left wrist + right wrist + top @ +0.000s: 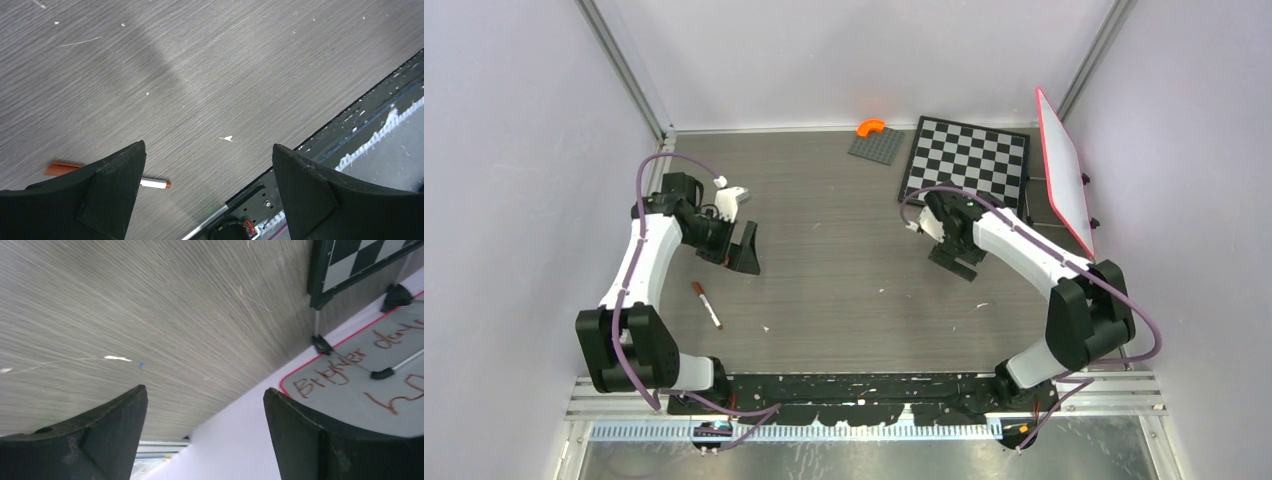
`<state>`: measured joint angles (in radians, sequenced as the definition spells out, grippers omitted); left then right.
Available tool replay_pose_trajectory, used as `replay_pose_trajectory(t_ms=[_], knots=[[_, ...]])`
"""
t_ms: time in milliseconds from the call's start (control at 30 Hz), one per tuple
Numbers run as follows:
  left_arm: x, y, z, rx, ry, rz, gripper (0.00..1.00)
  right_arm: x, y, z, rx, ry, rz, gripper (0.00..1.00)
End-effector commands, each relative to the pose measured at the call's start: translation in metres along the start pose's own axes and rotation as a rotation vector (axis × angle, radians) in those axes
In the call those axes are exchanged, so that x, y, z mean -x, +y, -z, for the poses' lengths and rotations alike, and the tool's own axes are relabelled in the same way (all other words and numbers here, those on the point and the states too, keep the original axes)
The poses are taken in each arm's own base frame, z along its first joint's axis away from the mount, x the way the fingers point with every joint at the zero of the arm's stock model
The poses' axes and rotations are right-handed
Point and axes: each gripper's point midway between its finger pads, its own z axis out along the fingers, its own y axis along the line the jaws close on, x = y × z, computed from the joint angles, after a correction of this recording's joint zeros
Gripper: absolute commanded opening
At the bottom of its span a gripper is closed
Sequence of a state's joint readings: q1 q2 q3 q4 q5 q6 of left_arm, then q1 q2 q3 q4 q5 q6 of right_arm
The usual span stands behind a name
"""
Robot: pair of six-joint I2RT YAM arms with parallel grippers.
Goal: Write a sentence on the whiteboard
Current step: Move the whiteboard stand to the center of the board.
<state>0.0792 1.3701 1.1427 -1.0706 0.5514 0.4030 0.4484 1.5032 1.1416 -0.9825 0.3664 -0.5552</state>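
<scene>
- The whiteboard (1064,165), white with a thin red frame, stands on edge at the desk's (844,270) far right, tilted back against the side wall.
- Seen from the right wrist, the whiteboard (350,405) carries red-brown handwriting (327,375) in more than one line. It is cut off at the picture's edge and only partly legible. Small black clip feet (322,345) sit along its frame.
- A black-and-white chessboard (969,160) lies just beside the whiteboard, near the desk's far edge.
- The right pincer (957,262) hangs over bare wood grain near the chessboard, with its fingers spread wide and holding nothing (205,389).
- The left pincer (746,250) hangs over the desk's left half, also wide apart and empty (208,146).
- A marker (706,304) with a red-brown cap lies flat on the desk near the left arm, well apart from the whiteboard.
- The middle of the desk is open between the two arms.
- A gray studded plate (876,147) at the far edge bears an orange curved piece (870,127).
</scene>
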Motion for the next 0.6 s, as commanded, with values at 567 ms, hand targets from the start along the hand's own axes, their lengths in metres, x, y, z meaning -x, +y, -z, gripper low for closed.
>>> replay_pose_trajectory(t_ms=[567], knots=[[0.025,-0.022,-0.002,-0.158,-0.067,-0.061,1.0,-0.041,-0.117,-0.087,-0.187,0.241,0.177,0.8]])
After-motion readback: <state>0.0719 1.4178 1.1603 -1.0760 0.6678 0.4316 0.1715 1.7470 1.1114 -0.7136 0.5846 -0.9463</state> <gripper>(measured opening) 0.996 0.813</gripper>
